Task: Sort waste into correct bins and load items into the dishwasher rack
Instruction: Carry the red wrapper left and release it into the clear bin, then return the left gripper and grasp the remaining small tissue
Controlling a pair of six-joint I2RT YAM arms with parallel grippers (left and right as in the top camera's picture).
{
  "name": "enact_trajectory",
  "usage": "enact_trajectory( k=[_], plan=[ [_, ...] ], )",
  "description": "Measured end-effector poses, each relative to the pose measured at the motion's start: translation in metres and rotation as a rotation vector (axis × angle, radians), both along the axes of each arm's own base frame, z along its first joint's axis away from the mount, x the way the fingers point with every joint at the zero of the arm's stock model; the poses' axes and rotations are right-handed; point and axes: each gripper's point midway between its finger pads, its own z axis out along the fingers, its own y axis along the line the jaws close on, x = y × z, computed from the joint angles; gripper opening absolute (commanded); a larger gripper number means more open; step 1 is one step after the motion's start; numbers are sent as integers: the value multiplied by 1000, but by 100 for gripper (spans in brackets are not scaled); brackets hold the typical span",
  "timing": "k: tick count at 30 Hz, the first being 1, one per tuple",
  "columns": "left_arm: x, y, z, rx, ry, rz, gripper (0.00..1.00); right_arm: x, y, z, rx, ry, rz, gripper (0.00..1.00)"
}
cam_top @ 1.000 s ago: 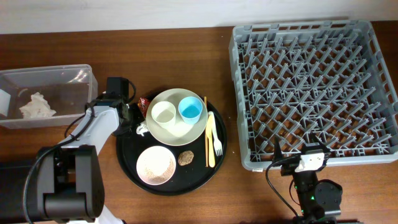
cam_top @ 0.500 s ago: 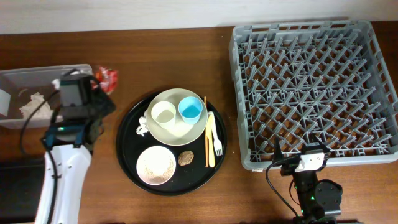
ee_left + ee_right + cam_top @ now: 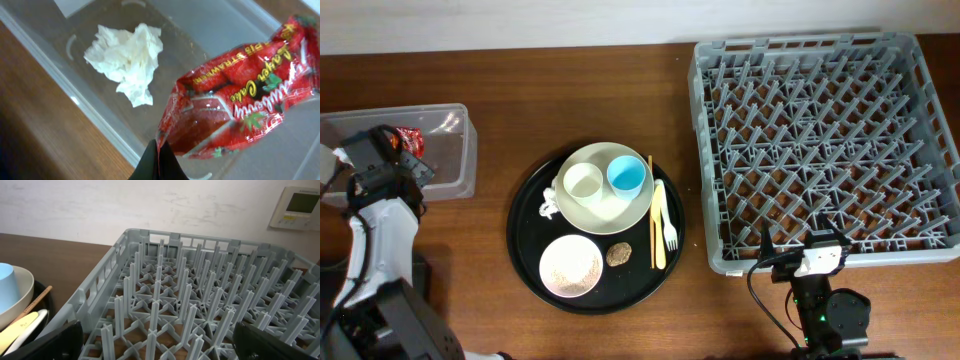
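My left gripper (image 3: 159, 150) is shut on one edge of the red snack wrapper (image 3: 240, 100), which hangs over the clear tub (image 3: 50, 69). A crumpled white tissue (image 3: 127, 55) lies inside the tub. From overhead the wrapper (image 3: 410, 137) shows above the tub (image 3: 470, 150) at the far left. The cream plate (image 3: 605, 205) carries the cream cup (image 3: 583, 181) and blue cup (image 3: 626, 175). Near it lie the fork (image 3: 665, 215), chopsticks (image 3: 652, 215), pink bowl (image 3: 570, 266), brown lump (image 3: 618, 254) and another tissue (image 3: 549, 207). My right gripper (image 3: 160, 345) stands open at the grey rack (image 3: 100, 300).
The plate, bowl and loose bits all sit on a large round black tray (image 3: 525, 250) at the table's middle. The rack (image 3: 698, 150) fills the right side. A wall with a white control panel (image 3: 299, 207) rises behind the rack.
My left arm has swung left from the black tray's edge, carrying the red wrapper over the clear tub. The right arm has not moved.
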Motion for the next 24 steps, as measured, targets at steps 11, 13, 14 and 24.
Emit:
enact_trajectory(
  k=[11, 13, 14, 24],
  plan=[
    [28, 17, -18, 84, -24, -54, 23, 0, 0, 0, 0, 1, 0, 98],
    [28, 16, 2, 103, -59, -54, 18, 0, 0, 0, 1, 0, 0, 98],
    [29, 12, 37, 131, -133, -69, 13, 0, 0, 0, 0, 0, 0, 98],
    [-68, -158, 31, -403, 92, -396, 30, 0, 0, 0, 0, 0, 0, 98]
  ],
)
